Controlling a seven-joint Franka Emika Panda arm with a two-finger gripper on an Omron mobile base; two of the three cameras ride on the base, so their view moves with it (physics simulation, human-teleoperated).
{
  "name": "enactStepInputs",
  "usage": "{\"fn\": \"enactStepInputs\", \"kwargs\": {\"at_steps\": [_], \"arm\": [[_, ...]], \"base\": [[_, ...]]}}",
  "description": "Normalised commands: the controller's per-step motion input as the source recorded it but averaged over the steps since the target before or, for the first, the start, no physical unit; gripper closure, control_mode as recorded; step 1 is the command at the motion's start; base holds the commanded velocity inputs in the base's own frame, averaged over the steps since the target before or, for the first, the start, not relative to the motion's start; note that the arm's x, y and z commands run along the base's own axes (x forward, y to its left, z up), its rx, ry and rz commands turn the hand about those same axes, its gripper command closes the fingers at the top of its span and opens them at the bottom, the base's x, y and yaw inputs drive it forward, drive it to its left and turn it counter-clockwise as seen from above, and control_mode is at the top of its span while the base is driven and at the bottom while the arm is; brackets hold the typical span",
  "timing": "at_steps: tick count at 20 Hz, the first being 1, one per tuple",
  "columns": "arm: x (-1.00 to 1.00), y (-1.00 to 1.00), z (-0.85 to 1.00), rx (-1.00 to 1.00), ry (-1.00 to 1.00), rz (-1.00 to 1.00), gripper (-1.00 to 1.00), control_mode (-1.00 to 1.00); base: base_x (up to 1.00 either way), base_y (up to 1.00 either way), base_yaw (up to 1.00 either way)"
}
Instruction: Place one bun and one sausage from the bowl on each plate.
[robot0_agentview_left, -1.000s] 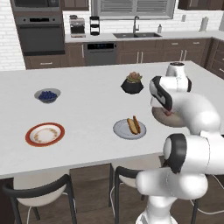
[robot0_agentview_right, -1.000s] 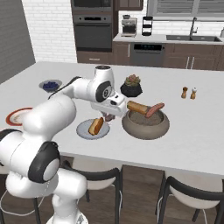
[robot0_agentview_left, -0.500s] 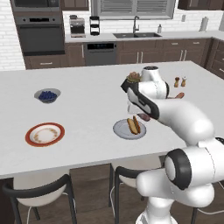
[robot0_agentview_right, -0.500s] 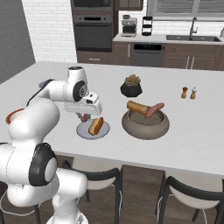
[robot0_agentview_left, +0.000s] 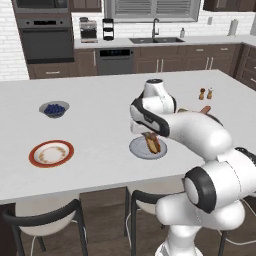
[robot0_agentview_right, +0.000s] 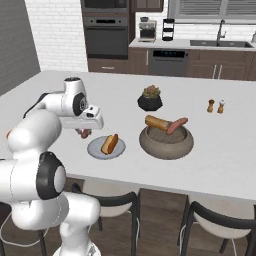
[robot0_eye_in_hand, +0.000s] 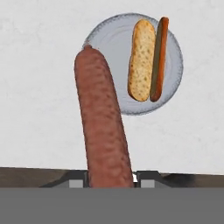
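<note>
- A sausage (robot0_eye_in_hand: 103, 118) is clamped in the end effector (robot0_eye_in_hand: 109, 177), gripped at one end so most of its length juts out past the fingertips.
- The end effector (robot0_agentview_right: 85, 133) hangs over the table (robot0_agentview_right: 220, 150), just beside the grey plate (robot0_agentview_right: 95, 149), on the side away from the bowl (robot0_agentview_right: 166, 145).
- The grey plate (robot0_eye_in_hand: 109, 39) already carries a bun (robot0_eye_in_hand: 141, 59), its two halves lying side by side and touching.
- The bowl holds one more bun (robot0_agentview_right: 157, 122) and one more sausage (robot0_agentview_right: 177, 125), resting across its top.
- The orange-rimmed plate (robot0_agentview_left: 51, 153) sits well apart toward the table's left end, bare of food; a berry bowl (robot0_agentview_left: 54, 109) lies beyond it.
- Judgement: the held sausage appears bound for the grey plate, and that leg is short.
- Risk: with the hold at one end only, the long free part could swing or slip out during a fast sweep, and the sausage would roll on the table.
- Risk: released too high or off-centre, the round sausage could roll off the flat plate.
- Risk: letting go here would put the sausage near the grey plate, leaving that plate short.
</note>
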Motion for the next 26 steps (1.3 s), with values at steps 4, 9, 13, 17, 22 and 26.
{"fn": "enactStepInputs", "kwargs": {"at_steps": [4, 9, 13, 17, 22, 26], "arm": [[0.44, 0.0, -0.54, 0.02, -0.01, 0.0, 1.0, -1.0], [0.18, 0.0, -0.72, 0.03, -0.03, -0.02, 1.0, -1.0], [0.11, 0.0, -0.61, 0.02, -0.08, -0.09, 1.0, -1.0], [0.23, 0.02, -0.25, 0.0, -0.09, -0.28, 1.0, -1.0], [0.25, 0.05, -0.1, 0.0, -0.05, -0.3, 1.0, -1.0], [0.29, 0.0, 0.0, 0.0, 0.0, -0.04, 1.0, -1.0]], "base": [[0.0, 0.0, 0.0], [0.0, 0.0, 0.0], [0.0, 0.0, 0.0], [0.0, 0.0, 0.0], [0.0, 0.0, 0.0], [0.0, 0.0, 0.0]]}}
